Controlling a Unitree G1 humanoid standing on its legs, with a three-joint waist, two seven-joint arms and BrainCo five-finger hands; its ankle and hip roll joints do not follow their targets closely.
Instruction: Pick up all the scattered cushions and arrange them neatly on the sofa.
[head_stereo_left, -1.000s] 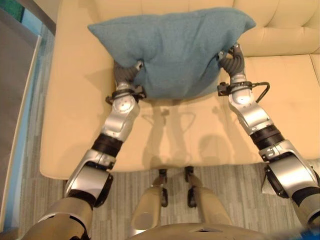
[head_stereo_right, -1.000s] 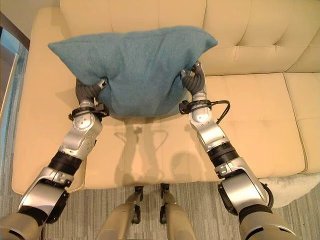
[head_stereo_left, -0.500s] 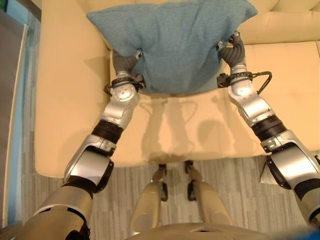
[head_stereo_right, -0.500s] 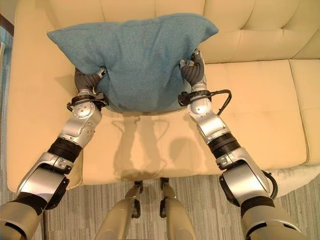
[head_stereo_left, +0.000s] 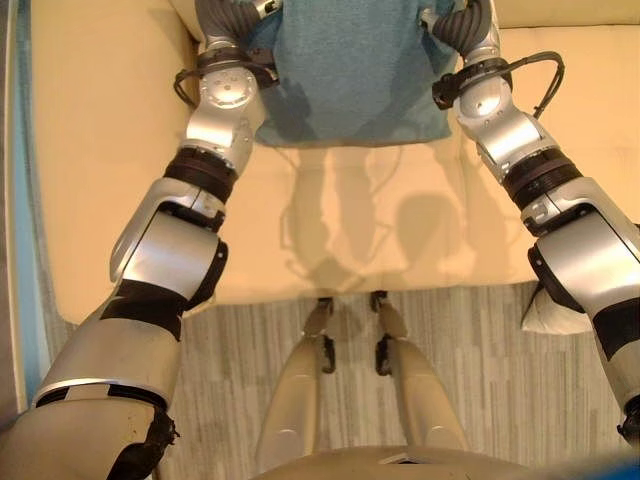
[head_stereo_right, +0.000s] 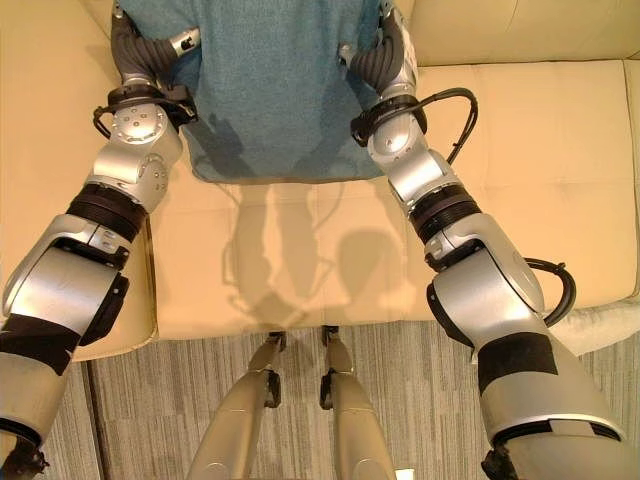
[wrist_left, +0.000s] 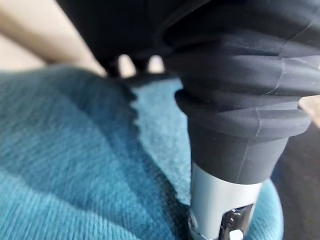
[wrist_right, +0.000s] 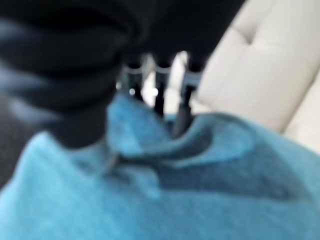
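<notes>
Right hand (wrist_right: 150, 70): the fingers (wrist_right: 181, 107) reach down into a fold of the teal cushion (head_stereo_right: 270, 90) and are opening, letting go of the cloth, though the wrist view is blurred and the thumb cannot be made out; left hand (wrist_left: 235, 125): the dark ribbed cover lies against the cushion's surface, the thumb presses into the fabric, and the rest of the fingers are hidden past the cover, so whether they are closed on the cloth cannot be told; in the head views both hands flank the cushion, the left at its left edge, the right at its right edge, each with its wrist cover touching the cloth; the cushion sits between the two hands over the rear of the cream sofa (head_stereo_right: 540, 180), its lower edge lying on the seat, its upper part cut off by the top of the view; a pale cushion (head_stereo_right: 600, 325) lies on the grey striped floor (head_stereo_right: 180, 400) by the sofa's front, beside the right arm.
</notes>
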